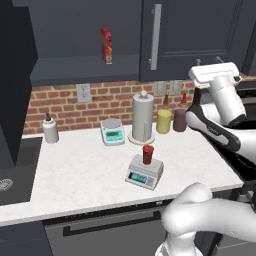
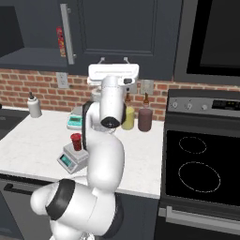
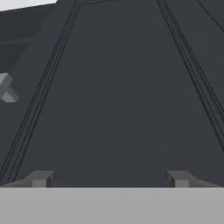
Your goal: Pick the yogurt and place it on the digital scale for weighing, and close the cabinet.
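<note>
The yogurt (image 1: pixel 147 154) (image 2: pixel 76 141), a small dark-red cup, stands upright on the platform of the grey digital scale (image 1: pixel 145 172) (image 2: pixel 72 158) near the counter's front. My gripper (image 1: pixel 208 61) (image 2: pixel 113 61) (image 3: pixel 110 178) is raised high, well above and right of the scale, pointing at the shut right door of the dark cabinet (image 1: pixel 200 35) (image 2: pixel 122 33) (image 3: pixel 113 96). Its fingertips stand wide apart with nothing between them. The cabinet's left section is uncovered, and its door (image 1: pixel 15 60) swings out at the far left.
A tall red box (image 1: pixel 106 45) (image 2: pixel 60 41) stands on the open shelf. Behind the digital scale are a white round-platter scale (image 1: pixel 112 131), a paper towel roll (image 1: pixel 143 117), a yellow canister (image 1: pixel 163 121) and a brown one (image 1: pixel 180 120). Soap bottle (image 1: pixel 49 129) and sink (image 1: pixel 5 185) lie left; stove (image 2: pixel 201 164) lies right.
</note>
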